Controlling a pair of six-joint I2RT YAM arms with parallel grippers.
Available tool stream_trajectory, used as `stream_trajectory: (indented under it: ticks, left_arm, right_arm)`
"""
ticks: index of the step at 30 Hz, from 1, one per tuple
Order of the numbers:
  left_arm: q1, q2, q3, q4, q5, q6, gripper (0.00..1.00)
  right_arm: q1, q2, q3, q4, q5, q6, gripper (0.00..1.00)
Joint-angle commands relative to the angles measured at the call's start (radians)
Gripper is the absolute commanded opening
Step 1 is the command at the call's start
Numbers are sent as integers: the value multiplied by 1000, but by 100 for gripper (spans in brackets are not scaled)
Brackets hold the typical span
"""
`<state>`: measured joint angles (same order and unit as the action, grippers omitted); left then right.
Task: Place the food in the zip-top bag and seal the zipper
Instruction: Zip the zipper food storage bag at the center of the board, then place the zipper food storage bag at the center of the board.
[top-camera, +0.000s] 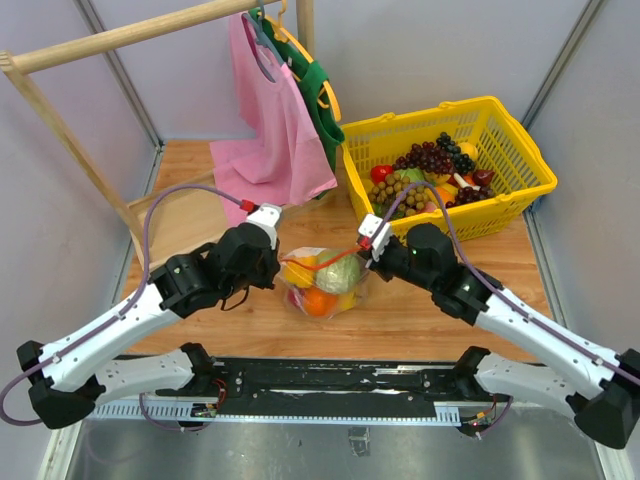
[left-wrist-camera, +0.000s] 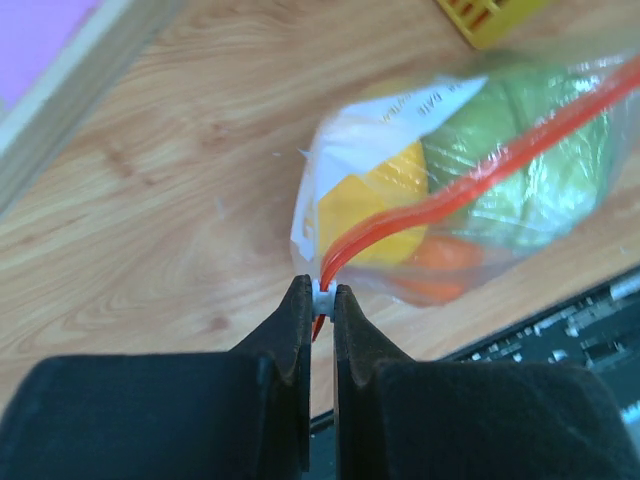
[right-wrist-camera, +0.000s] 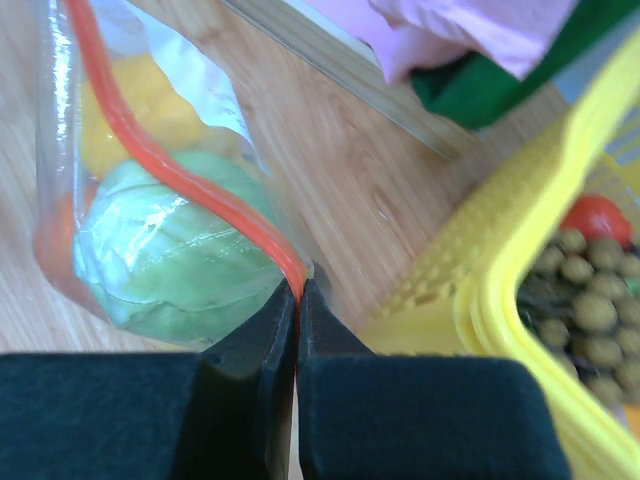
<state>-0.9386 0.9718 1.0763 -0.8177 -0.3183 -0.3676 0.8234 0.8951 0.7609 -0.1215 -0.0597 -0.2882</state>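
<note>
The left hand (left-wrist-camera: 320, 300) and right hand (right-wrist-camera: 297, 292) pinch the zipper's (left-wrist-camera: 500, 160) ends.

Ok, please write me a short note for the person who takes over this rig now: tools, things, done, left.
Left tool: shut on the white slider at one end of the zipper.
Right tool: shut on the zipper's other end.
The zip-top bag lies on the table between both tools, food inside.
Done: filling.
To do: draw the slider along; the strip looks parted near it.
</note>
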Motion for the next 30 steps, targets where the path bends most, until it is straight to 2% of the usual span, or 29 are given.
stream_trajectory:
  ticks: [1,3,7,10,14,19,21,27,30]
  left_arm:
    - [-2,-80,-42,22,-280,-147,0]
    - [-2,-109,-88,45,-323,-195,0]
    - [24,-109,-135,87,-340,-241,0]
    - [104,-83,-134,88,-308,-262,0]
    - [252,-64,-160,157,-155,-241,0]
    - [433,-6,-228,247,121,-239,0]
    - [467,26,-256,263,195,-254,0]
    - [475,34,-318,225,242,-312,2]
    - [475,-50,-314,178,190,-333,9]
  right_arm:
    - [3,116,137,80,-218,11,1]
    - [5,174,177,73,-211,33,3]
    - [6,225,200,100,-90,72,27]
    - [6,213,219,74,-31,77,44]
    - [5,125,195,45,85,76,66]
    - [-28,-20,161,-63,276,86,80]
    - [-50,-63,158,-125,335,96,100]
    - [-71,-180,130,-246,488,98,98]
    - [-70,-231,117,-282,580,103,98]
